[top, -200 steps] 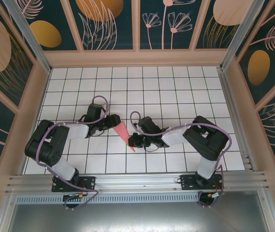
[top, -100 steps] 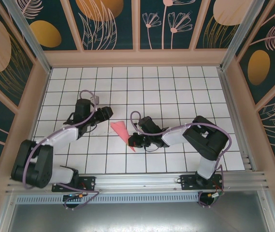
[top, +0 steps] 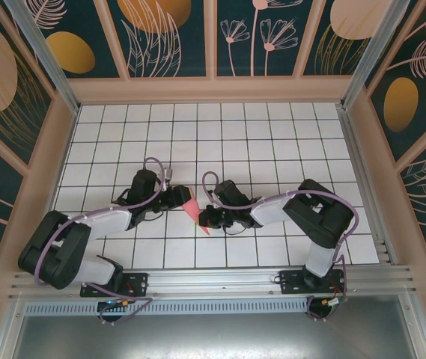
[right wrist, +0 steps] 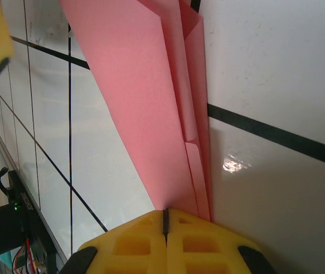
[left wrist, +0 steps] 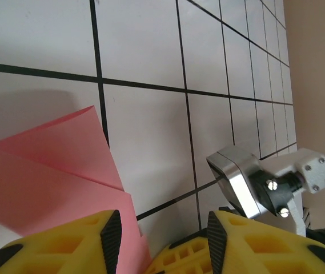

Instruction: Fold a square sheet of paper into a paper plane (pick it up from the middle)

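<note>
The right fingers [right wrist: 125,242] are pressed together, pinching the one paper plane [top: 190,205] near its pointed end. The two left fingers [left wrist: 65,248] stand spread, with the plane's wide end below them. It lies mid-surface [top: 272,149], with bare tiles on every side. Both arms reach inward, low, with elbows bent.

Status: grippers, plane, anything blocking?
Right gripper shut on plane near its nose. Left gripper open at the wide end. Plane folded narrow. Nothing blocking.
</note>
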`<state>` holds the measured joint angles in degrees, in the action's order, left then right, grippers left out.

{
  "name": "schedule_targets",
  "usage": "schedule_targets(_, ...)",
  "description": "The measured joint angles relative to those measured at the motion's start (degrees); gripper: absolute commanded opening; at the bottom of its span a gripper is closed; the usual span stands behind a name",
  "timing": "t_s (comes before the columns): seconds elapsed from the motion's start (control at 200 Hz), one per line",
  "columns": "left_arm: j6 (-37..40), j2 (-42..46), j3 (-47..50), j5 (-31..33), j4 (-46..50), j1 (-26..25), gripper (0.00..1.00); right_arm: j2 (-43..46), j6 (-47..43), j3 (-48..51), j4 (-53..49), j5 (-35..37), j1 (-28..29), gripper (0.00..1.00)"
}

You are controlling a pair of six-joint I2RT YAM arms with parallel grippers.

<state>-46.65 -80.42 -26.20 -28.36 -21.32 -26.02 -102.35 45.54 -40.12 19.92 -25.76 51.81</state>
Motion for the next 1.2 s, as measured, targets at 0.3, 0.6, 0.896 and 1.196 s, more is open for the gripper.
schedule_targets(0.3,-0.61,-9.35,-2.36,-1.55,-5.27,-1.38,0.48,0.0,0.22,0.11,0.24,0.02,0.0,0.0)
schedule_targets(0.6,-1.68,-15.1,-3.48,-1.66,-8.72,-1.38,0.42,0.26,0.39,-0.02,-0.02,0.46,0.02,0.0)
schedule_targets(0.896,-2.16,-17.0,-3.61,-1.79,-11.74,-1.4,0.4,3.82,-0.55,-1.77,-8.79,4.02,0.26,0.04)
schedule_targets(1.196,-2.1,-17.92,-4.33,-1.81,-12.37,-1.42,0.4,6.6,-4.0,-5.92,-15.76,4.72,4.46,0.04)
